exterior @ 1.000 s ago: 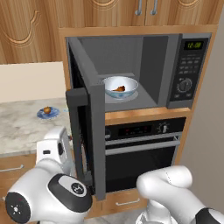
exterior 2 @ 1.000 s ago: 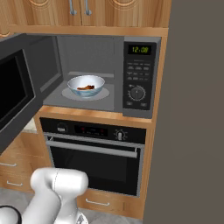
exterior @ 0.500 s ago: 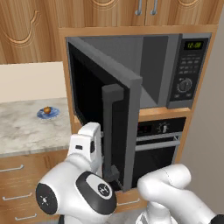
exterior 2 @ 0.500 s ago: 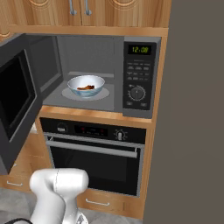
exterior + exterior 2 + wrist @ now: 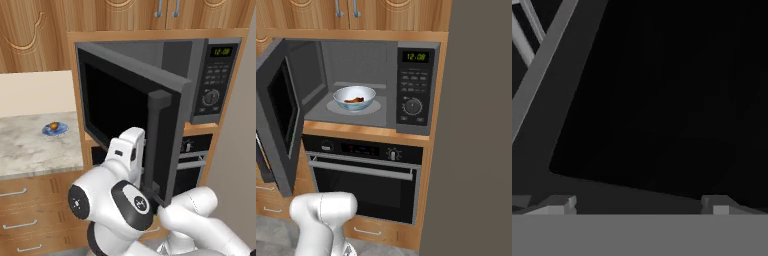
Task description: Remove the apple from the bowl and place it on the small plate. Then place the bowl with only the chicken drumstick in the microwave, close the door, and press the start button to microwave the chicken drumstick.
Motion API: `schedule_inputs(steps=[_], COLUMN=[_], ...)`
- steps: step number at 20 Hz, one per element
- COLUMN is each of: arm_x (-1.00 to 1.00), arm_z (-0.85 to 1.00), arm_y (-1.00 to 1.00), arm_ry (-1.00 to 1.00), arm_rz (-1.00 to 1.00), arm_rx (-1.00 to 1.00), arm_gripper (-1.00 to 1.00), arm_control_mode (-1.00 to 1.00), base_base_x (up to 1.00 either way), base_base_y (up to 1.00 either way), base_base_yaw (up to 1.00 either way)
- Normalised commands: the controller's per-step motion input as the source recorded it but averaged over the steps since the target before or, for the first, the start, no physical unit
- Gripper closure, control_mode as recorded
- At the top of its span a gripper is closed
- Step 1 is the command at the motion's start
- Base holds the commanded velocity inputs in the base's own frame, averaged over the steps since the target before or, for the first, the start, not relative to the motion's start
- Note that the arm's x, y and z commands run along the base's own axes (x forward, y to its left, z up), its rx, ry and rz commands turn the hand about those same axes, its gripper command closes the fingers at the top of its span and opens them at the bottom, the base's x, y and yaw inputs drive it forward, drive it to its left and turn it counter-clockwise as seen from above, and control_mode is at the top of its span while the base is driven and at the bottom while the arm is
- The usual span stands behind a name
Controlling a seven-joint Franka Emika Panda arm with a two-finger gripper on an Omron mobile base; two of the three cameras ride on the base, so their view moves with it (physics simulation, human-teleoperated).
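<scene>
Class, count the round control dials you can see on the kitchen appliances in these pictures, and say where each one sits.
3. One dial is on the microwave control panel, under the keypad. The other knobs are on the oven panel below, left and right of its display. Others may be hidden behind the door.

door [image 5: 125, 110]: matt grey, glossy dark glass | counter [image 5: 30, 145]: marble

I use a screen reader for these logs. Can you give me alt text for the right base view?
A built-in microwave stands with its door partly open on the left; a white bowl holding a chicken drumstick sits inside. An oven is built in below, and wooden cabinets hang above.
</scene>
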Motion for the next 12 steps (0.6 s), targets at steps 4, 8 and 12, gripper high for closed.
schedule_inputs(steps=[4, 8, 12], arm_x=[0.02, 0.09, 0.28], arm_z=[0.20, 0.17, 0.16], arm_y=[-0.74, -0.74, -0.59], arm_ry=[-0.01, 0.00, 0.00], arm_rz=[-0.13, -0.11, -0.08], arm_rx=[0.03, 0.03, 0.02], arm_gripper=[-1.00, -1.00, -1.00], arm_control_mode=[-1.00, -1.00, -1.00], base_base_x=[0.00, 0.00, 0.00], base_base_y=[0.00, 0.00, 0.00], base_base_yaw=[0.00, 0.00, 0.00])
